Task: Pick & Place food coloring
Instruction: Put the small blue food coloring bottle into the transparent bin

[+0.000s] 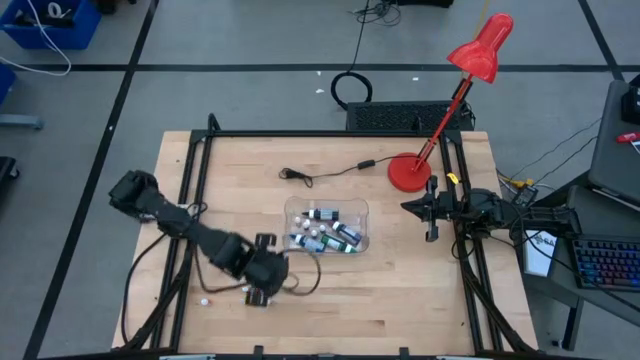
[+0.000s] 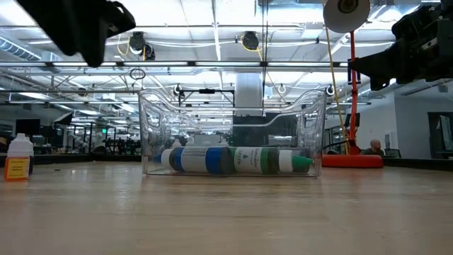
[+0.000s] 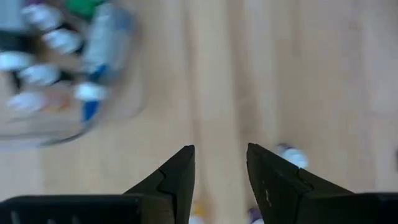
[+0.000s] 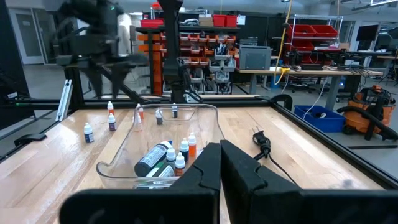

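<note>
Food coloring sort, roughly half done by the look of it

Several food coloring bottles (image 1: pixel 325 232) already lie in the clear plastic tub (image 1: pixel 296 211) mid-desk, but a few bottles (image 4: pixel 112 120) stand on the desk (image 1: pixel 400 290) outside it. Left gripper (image 3: pixel 221 163) hovers near the tub, fingers partly open, holding nothing. Right gripper (image 4: pixel 219 163) waits at the desk's edge, fingers closed, empty.

A light wooden table (image 1: pixel 400 290) carries a clear plastic tub (image 1: pixel 327 226) near its middle, a red desk lamp's base (image 1: pixel 408 173), a black power cord (image 1: pixel 325 173), and loose small bottles (image 4: pixel 88 132).
</note>
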`<action>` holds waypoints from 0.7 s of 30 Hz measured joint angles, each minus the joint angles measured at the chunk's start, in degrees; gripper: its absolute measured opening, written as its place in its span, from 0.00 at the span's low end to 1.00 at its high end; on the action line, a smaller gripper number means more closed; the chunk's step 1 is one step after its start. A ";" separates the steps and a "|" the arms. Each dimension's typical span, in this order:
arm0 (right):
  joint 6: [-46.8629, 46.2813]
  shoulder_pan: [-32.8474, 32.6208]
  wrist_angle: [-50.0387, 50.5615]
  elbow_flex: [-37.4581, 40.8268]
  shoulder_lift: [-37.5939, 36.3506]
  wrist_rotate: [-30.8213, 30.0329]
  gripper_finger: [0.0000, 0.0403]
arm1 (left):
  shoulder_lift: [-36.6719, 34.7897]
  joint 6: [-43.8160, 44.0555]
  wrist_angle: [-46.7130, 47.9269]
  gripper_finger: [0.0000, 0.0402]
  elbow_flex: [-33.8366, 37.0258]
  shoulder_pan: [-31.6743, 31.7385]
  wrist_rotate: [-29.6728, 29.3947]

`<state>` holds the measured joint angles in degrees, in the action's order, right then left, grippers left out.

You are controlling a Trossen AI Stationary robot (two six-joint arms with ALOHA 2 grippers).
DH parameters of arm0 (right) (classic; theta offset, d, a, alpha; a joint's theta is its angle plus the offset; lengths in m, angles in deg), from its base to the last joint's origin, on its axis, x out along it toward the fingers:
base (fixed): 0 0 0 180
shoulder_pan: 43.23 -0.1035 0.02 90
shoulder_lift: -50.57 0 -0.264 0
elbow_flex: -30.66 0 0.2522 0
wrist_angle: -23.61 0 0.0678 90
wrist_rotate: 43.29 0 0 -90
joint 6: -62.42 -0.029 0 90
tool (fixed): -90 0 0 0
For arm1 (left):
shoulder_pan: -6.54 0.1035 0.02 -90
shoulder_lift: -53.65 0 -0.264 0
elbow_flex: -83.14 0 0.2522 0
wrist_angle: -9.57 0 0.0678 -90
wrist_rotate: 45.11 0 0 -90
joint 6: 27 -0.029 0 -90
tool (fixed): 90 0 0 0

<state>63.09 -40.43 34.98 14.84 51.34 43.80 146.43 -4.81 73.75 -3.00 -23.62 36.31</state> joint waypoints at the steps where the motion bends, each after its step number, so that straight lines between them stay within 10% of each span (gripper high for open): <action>1: 0.00 0.00 0.00 0.01 0.00 0.00 0.00 | 0.00 -0.04 -2.28 0.37 0.91 -1.08 0.00; 21: 0.01 0.00 0.00 0.01 0.00 0.01 0.00 | 6.89 0.61 -6.94 0.37 2.51 -11.71 -3.52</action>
<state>63.10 -40.43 34.98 14.85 51.34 43.81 153.32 -4.19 66.81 -0.49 -35.33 32.79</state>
